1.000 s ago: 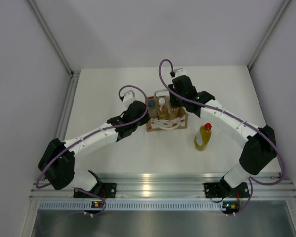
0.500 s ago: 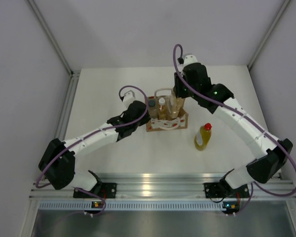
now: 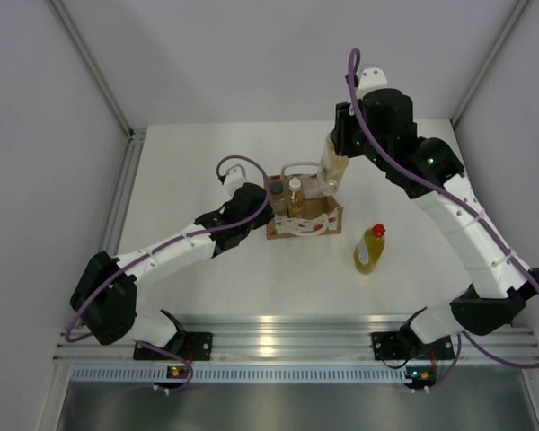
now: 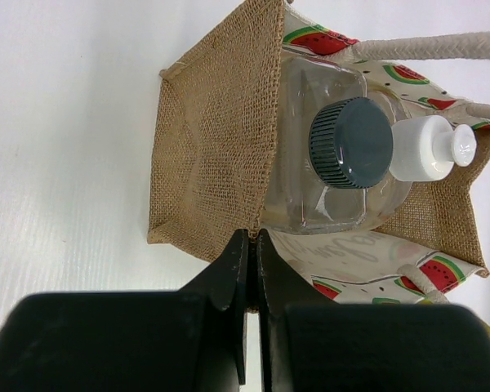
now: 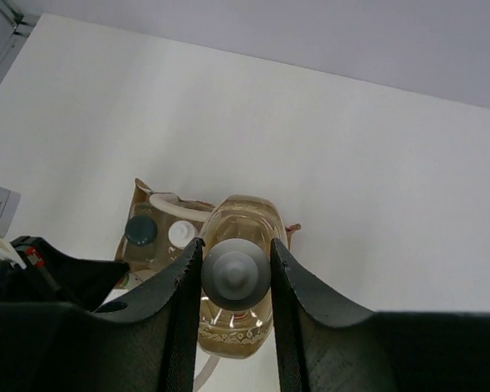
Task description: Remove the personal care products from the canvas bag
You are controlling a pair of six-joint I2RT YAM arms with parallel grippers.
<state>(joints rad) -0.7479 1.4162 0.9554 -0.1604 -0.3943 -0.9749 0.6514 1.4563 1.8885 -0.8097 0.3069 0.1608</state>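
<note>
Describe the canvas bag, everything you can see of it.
The canvas bag is a small boxy tote of coarse tan weave, with a white watermelon-print band and white rope handles. It stands upright and open on the white table, holding a clear bottle with a dark grey cap and a white-capped bottle. The left gripper pinches its wall edge. The right gripper holds an amber bottle above it.

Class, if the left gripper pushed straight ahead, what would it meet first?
The left gripper pinches the canvas bag wall, so that comes first; beyond it, probably the grey-capped bottle.
</note>
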